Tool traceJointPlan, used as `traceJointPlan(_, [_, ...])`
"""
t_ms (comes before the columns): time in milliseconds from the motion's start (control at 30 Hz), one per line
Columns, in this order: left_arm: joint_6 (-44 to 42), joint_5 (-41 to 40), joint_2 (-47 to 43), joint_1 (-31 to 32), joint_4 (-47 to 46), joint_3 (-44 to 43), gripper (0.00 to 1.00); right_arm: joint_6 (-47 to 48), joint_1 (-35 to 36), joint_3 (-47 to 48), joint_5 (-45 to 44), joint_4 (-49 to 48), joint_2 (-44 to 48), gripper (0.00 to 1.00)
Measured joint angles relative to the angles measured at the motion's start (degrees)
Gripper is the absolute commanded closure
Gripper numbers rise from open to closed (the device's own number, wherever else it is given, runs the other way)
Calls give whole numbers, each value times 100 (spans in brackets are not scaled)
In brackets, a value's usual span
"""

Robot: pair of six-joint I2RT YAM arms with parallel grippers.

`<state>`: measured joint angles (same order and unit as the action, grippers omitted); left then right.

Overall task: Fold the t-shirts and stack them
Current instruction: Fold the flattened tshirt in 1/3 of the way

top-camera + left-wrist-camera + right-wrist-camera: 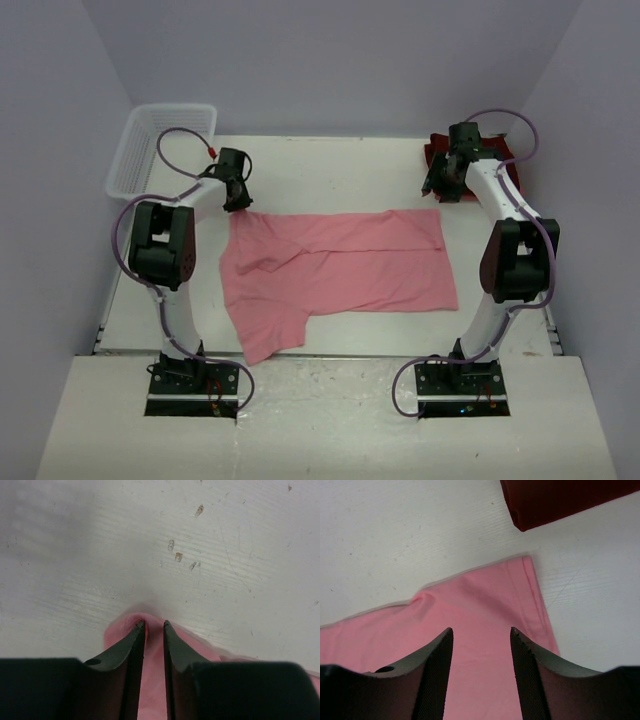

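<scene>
Just pink shirt (pixel 340 262) edge in left gripper (pixel 153 625).

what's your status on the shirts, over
Left pincer pinching pink shirt, far corner. Right pincer open over other far corner. Red shirt far right, basket far left, nothing blocking.

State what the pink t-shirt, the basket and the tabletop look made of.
The pink t-shirt: soft matte cloth, probably cotton; it wrinkles and shows a stitched hem. The basket: white plastic, judging by its moulded open lattice. The tabletop: white-painted board, likely wood; faint grain, chipped spots.
</scene>
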<state>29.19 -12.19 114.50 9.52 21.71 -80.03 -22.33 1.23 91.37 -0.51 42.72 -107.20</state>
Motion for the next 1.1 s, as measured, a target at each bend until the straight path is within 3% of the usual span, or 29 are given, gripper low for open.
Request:
traceJointPlan(300, [-33, 87, 221, -142, -96, -13, 84, 4, 0, 0, -2, 13, 0, 49])
traceJointPlan(433, [-35, 111, 221, -267, -118, -11, 100, 0, 0, 0, -35, 22, -13, 49])
traceJointPlan(633, [-42, 111, 142, -380, -144, 70, 100, 0, 7, 46, -328, 212, -273, 51])
traceJointPlan(1100, [-138, 111, -98, -605, -103, 87, 100, 59, 7, 1191, -619, 1080, -1456, 52])
